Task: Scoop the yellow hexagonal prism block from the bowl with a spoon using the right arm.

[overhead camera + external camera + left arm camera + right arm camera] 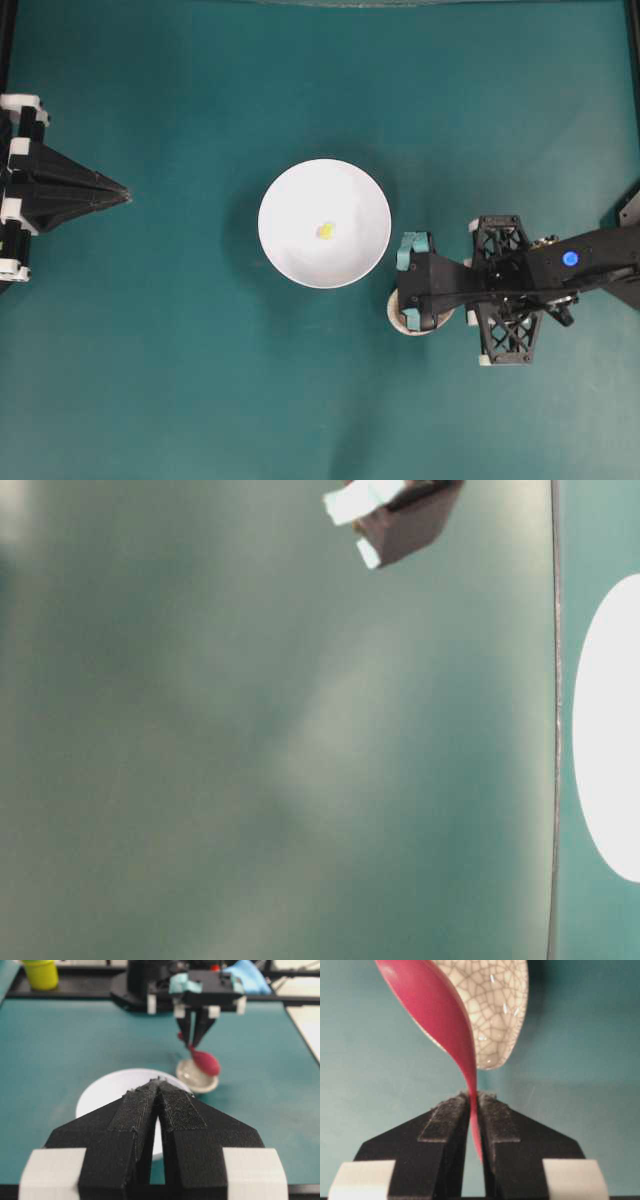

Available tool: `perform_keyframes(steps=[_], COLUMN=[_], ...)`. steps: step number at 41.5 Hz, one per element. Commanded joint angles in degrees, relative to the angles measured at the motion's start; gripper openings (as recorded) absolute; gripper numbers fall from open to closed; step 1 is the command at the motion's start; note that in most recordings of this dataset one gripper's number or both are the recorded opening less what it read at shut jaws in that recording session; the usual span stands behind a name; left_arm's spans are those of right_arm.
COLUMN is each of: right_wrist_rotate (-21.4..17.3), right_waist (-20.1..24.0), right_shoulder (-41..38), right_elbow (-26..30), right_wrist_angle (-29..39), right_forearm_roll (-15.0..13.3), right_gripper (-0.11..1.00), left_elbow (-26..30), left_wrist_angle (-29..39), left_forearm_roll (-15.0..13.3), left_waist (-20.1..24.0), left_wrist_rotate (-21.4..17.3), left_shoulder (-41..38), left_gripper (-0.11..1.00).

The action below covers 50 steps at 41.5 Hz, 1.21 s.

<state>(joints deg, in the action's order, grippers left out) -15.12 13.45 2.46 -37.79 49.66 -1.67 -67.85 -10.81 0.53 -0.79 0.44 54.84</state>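
Note:
The white bowl sits mid-table with the tiny yellow hexagonal prism block lying inside it. My right gripper hangs just right of the bowl, over a small beige rest. In the right wrist view the gripper is shut on the thin handle of the pink-red spoon, whose scoop lies over the crackled rest. The left wrist view shows the spoon slanting down from the right gripper onto the rest. My left gripper is shut and empty at the far left, pointing at the bowl.
A yellow cup stands beyond the table's far left corner in the left wrist view. The table-level view is blurred, with a white shape at its right edge and a dark object with white tips at its top. Teal table surface surrounds the bowl.

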Motion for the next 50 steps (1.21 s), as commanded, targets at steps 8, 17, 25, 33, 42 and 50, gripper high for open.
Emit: perform_keyframes(steps=[8,17,25,33,42,50], right_wrist_rotate=[0.00,0.00,0.00,0.09,0.09,0.09], right_waist=[-0.53,-0.97,-1.14,-1.14,-1.14,-1.14], right_shoulder=[0.53,0.53,0.44,0.53,0.62,2.11], right_elbow=[0.62,0.70,0.70,0.70,0.44,-1.41], right_wrist_angle=[-0.35,-0.35,-0.35,-0.79,-1.14,-1.76], right_forearm_roll=[0.18,0.09,0.00,-0.09,-0.53,-2.90], right_gripper=[0.11,0.11,0.11,0.11,0.37,0.55], left_elbow=[0.70,0.62,0.62,0.53,0.53,0.53], left_wrist_angle=[-0.26,-0.26,-0.26,-0.26,-0.26,-0.26], left_forearm_roll=[0.18,0.18,0.18,0.18,0.18,0.18], left_waist=[-0.09,-0.35,-0.62,-0.62,-0.70,-0.62], left_wrist_rotate=[-0.09,-0.09,-0.09,-0.09,-0.09,0.00], left_shoulder=[-0.44,-0.44,-0.44,-0.44,-0.44,-0.44], left_gripper=[0.00,0.00,0.00,0.00,0.00,0.00])
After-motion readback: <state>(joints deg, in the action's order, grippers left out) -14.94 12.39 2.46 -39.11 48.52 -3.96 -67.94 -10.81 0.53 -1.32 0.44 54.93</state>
